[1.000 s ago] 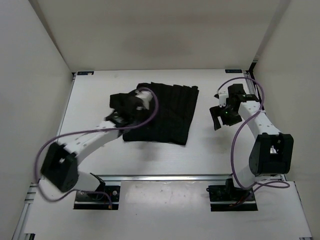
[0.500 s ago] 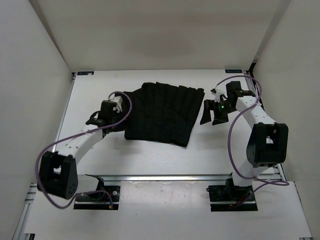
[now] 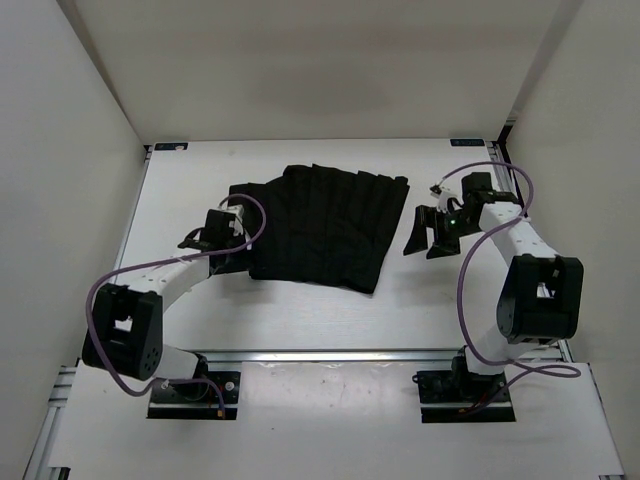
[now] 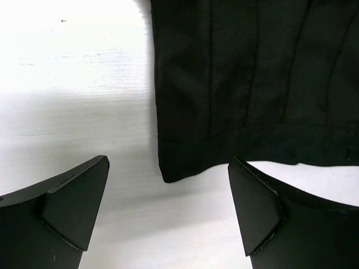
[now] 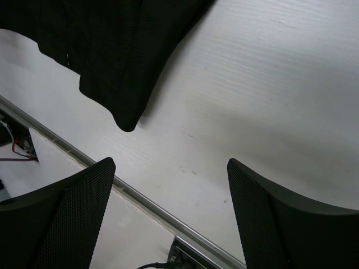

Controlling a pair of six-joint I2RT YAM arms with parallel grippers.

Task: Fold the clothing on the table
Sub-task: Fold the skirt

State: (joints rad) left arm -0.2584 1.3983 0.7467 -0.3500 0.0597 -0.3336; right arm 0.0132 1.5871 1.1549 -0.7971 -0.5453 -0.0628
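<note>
Your clothing (image 3: 320,225) lies flat on the table (image 3: 180,180) between both grippers, its pleats running far-to-near. The left gripper (image 3: 215,250), wide open and empty, has come off the fabric to its near-left corner. The right gripper (image 3: 425,238), also open and empty, has moved in beside the right edge.

Wide bare worktop (image 3: 300,320) open along the near side, in front of the black garment (image 3: 320,225). Narrow bare strip between its right edge and the right pincer (image 3: 424,238). Left pincer (image 3: 222,252) crowds the near-left corner. Enclosure walls (image 3: 80,150) hem both sides.
</note>
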